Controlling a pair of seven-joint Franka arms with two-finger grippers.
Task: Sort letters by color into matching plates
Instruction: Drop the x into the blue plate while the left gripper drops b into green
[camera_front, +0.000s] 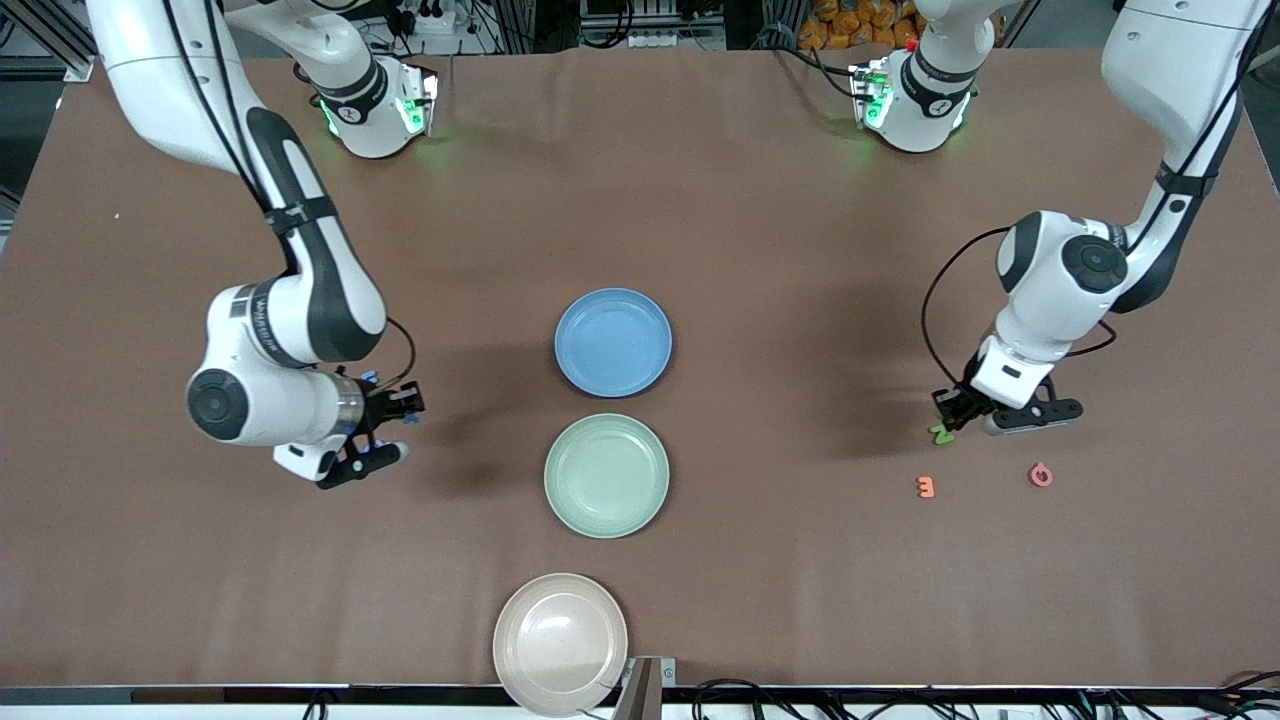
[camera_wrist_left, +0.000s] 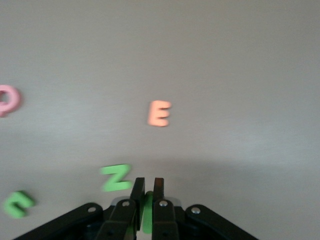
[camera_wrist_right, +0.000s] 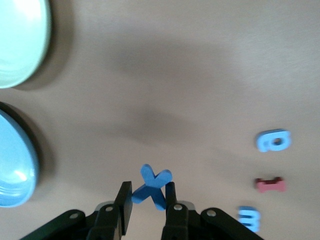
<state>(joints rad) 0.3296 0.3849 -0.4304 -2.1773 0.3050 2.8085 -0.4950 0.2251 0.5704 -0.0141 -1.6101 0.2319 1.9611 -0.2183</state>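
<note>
Two letters gripped, none delivered: blue plate (camera_front: 613, 342), mint-green plate (camera_front: 607, 475) and beige-pink plate (camera_front: 560, 644) all bare.

Right gripper (camera_wrist_right: 149, 199), toward the right arm's end of the table from the green plate, clamped on a blue X (camera_wrist_right: 152, 186) across its two lower limbs. Left gripper (camera_wrist_left: 148, 189), toward the left arm's end from that same plate, pinched nearly shut on a green piece (camera_wrist_left: 148, 214) held edge-on.

Likely risks: X twisting or slipping free on the carry, given so slight a hold; green piece dropping short of the plate; a mix-up, with blue and green plates just beside each other.

Hard to make out: held green piece's shape. Loose green Z (camera_wrist_left: 116, 177), green C-like piece (camera_wrist_left: 18, 204), orange E (camera_wrist_left: 160, 113) and pink letter (camera_wrist_left: 7, 100), partly cut off, blurred at the left wrist. From the front, only orange E (camera_front: 926, 487), pink letter (camera_front: 1040, 474) and a green scrap showing. Blue round letter (camera_wrist_right: 273, 140), red piece (camera_wrist_right: 270, 184) and cut-off blue letter (camera_wrist_right: 249, 218) hidden beneath the right arm.
</note>
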